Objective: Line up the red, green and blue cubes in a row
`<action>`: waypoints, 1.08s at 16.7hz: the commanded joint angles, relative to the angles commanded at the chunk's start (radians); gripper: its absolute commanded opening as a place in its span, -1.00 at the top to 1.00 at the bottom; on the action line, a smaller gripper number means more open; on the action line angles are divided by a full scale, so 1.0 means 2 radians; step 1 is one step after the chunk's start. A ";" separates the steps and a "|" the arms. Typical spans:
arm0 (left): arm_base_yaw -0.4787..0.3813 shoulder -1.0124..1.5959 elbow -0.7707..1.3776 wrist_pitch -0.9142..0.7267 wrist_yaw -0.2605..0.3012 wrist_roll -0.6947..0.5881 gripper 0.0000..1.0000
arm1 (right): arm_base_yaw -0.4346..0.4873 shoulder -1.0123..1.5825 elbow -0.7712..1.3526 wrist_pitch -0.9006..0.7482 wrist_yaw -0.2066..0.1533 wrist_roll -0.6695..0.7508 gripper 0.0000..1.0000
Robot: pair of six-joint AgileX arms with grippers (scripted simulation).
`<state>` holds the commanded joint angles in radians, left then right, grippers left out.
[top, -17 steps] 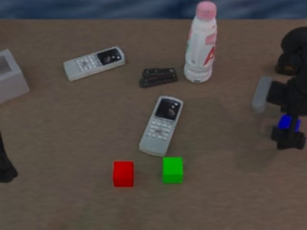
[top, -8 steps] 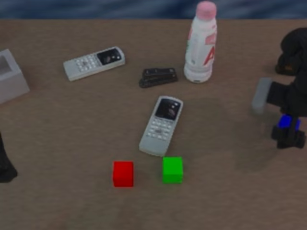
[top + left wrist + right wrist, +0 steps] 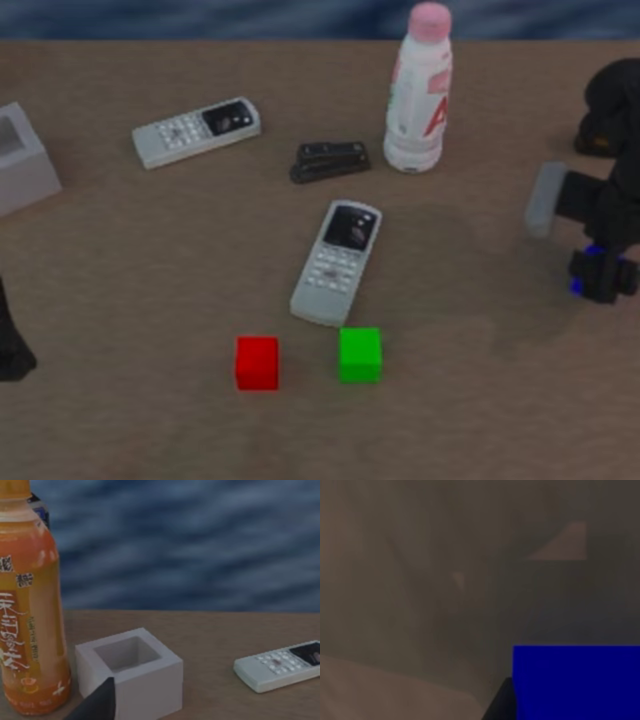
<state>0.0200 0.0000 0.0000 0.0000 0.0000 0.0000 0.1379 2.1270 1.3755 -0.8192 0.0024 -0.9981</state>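
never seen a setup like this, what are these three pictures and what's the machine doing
Two robot arms work at a wooden table. One picture looks down from above; the other two come from cameras on each arm's wrist. On the table lie a red cube, a green cube, two grey remotes, a black stapler-like object, a pink-capped bottle, a pale hollow block and an orange bottle. The right gripper is at the table's right side over the blue cube, which fills the lower-right corner of its wrist view. The left gripper sits parked at the left edge.

Dim, even light is cast over the brown wooden table (image 3: 150, 250). Soft shadows are thrown toward 4 o'clock of the white pink-capped bottle (image 3: 418, 95). The right wrist view is murky.
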 joint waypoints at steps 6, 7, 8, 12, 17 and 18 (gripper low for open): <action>0.000 0.000 0.000 0.000 0.000 0.000 -1.00 | 0.000 0.000 0.000 0.000 0.000 0.000 1.00; 0.000 0.000 0.000 0.000 0.000 0.000 -1.00 | 0.000 -0.010 0.000 -0.009 -0.002 0.005 1.00; 0.000 0.000 0.000 0.000 0.000 0.000 -1.00 | 0.000 -0.011 0.002 -0.011 -0.002 0.005 1.00; 0.000 0.000 0.000 0.000 0.000 0.000 -1.00 | 0.000 -0.031 0.036 -0.066 -0.002 0.006 1.00; 0.000 0.000 0.000 0.000 0.000 0.000 -1.00 | 0.004 -0.058 0.075 -0.132 -0.002 0.004 1.00; 0.000 0.000 0.000 0.000 0.000 0.000 -1.00 | 0.004 -0.058 0.075 -0.132 -0.002 0.004 1.00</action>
<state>0.0200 0.0000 0.0000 0.0000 0.0000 0.0000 0.1457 2.0105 1.5263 -1.0839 -0.0025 -0.9908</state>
